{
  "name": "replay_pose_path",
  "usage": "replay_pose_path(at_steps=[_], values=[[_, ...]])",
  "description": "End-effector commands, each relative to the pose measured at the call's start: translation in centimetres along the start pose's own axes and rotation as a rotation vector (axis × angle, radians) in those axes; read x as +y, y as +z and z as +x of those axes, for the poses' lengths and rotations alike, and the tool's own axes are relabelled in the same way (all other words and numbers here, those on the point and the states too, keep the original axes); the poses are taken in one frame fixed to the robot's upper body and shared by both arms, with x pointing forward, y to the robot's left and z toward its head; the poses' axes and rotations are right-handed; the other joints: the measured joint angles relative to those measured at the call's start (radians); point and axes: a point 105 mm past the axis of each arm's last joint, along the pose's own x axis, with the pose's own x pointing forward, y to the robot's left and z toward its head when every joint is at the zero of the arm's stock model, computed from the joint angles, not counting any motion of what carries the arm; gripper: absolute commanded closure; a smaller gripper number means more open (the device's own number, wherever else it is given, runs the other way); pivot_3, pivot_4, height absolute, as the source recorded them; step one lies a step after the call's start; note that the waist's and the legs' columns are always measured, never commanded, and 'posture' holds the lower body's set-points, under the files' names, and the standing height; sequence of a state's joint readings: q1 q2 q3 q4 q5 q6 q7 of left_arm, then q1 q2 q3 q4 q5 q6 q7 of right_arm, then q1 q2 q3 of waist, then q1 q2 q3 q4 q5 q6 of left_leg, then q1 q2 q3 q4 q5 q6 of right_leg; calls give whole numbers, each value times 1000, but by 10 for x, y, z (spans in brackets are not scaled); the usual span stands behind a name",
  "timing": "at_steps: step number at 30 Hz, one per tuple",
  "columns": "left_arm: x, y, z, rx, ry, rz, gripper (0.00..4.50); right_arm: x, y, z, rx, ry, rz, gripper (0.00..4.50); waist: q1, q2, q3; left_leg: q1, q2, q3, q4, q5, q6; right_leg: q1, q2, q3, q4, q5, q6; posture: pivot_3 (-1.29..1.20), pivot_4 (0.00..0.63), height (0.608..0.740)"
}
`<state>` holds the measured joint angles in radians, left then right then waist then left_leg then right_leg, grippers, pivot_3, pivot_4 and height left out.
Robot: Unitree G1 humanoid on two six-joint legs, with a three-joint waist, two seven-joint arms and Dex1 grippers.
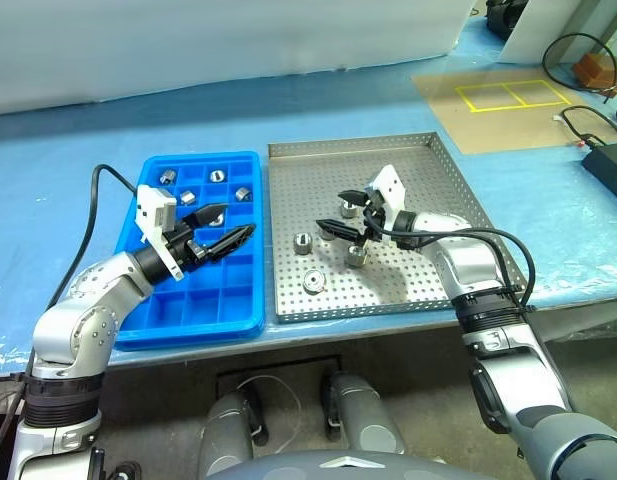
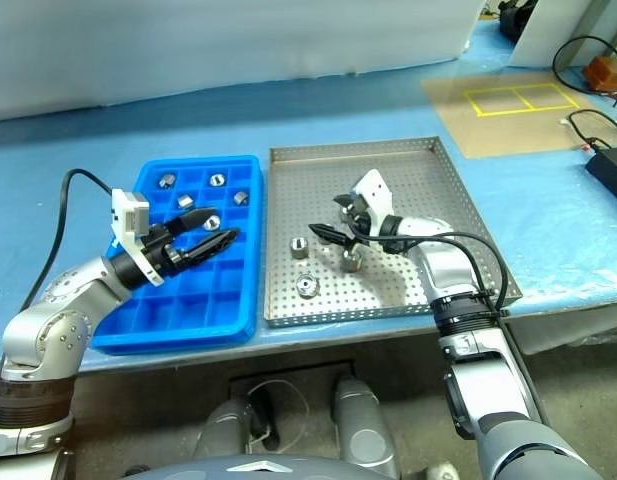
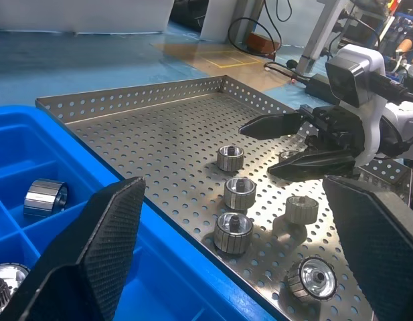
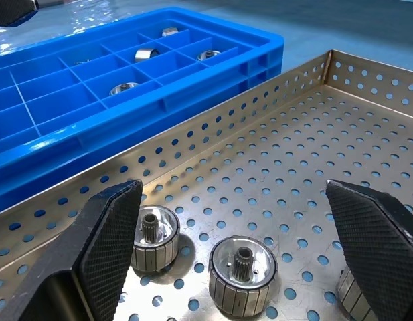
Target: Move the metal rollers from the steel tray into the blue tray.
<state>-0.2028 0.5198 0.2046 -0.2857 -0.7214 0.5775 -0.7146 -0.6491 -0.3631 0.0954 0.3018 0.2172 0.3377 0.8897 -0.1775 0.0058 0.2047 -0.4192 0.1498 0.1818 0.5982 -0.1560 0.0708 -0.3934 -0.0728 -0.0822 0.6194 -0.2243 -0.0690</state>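
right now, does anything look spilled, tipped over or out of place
Nothing stands out. The remaining metal rollers sit on the steel tray, others sit singly in blue tray compartments, none on the table. Both claws are open and empty.

- The two eye views look forward and down from above onto the steel tray [image 1: 428, 160] and the blue tray [image 1: 250, 160] lying side by side; both cover nearly the same scene
- The left wrist view sits low over the blue tray, facing across the steel tray toward the right gripper [image 3: 286, 144]; close to the rollers [image 3: 238, 192]
- The right wrist view sits low inside the steel tray, facing the blue tray; very near
- Both wrist views share the trays' adjoining edge
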Motion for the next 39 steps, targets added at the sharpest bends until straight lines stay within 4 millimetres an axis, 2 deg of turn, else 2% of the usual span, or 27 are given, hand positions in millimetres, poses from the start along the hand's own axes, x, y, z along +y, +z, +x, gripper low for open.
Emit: replay_pose_path(at_steps=[1,11,13,17,19,22,27,29,33,39], values=[[-5,9,0,-19,-19,35,23,1,12,0,-41,2,-28,0,0,0,0,0,0,0,0,0,0,0,0,0,0,0,0,-542,150,740],[0,18,5,-36,13,69,23,-1,15,0,-42,4,-27,0,2,0,0,0,0,0,0,0,0,0,0,0,0,0,0,-515,150,740],[1,26,16,-39,12,99,23,-4,17,0,-44,-1,-31,0,4,0,0,0,0,0,0,0,0,0,0,0,0,0,0,-507,150,740],[-14,39,37,-34,-121,150,23,-6,21,1,-51,-5,-38,0,10,0,0,0,-1,0,1,0,0,1,0,0,0,0,0,-525,150,740],[-17,33,44,17,-207,168,23,-13,25,-4,-58,-28,-43,0,9,0,0,0,-1,0,1,0,0,1,0,1,0,0,0,-546,150,740],[-10,22,51,103,-280,174,23,-23,25,-13,-54,-68,-56,0,4,0,0,1,-1,0,0,0,0,1,0,1,0,0,0,-580,150,740],[21,-15,62,333,-342,265,23,-38,27,-34,-57,-152,-66,0,-7,0,0,0,-1,0,0,0,1,1,0,1,-1,0,0,-666,150,740],[28,-20,69,384,-368,275,23,-42,26,-42,-59,-187,-65,0,-9,0,0,0,-2,0,0,-1,2,1,0,1,-3,0,0,-701,150,740],[27,-16,86,427,-452,313,23,-36,20,-46,-59,-208,-58,0,-32,0,0,-3,-2,0,0,-2,6,3,0,1,-10,2,3,-753,150,740],[25,-32,95,554,-553,299,23,-22,11,-48,-60,-224,-34,0,-81,0,0,-7,-5,0,0,-5,14,2,-2,1,-15,3,3,-811,150,740]])
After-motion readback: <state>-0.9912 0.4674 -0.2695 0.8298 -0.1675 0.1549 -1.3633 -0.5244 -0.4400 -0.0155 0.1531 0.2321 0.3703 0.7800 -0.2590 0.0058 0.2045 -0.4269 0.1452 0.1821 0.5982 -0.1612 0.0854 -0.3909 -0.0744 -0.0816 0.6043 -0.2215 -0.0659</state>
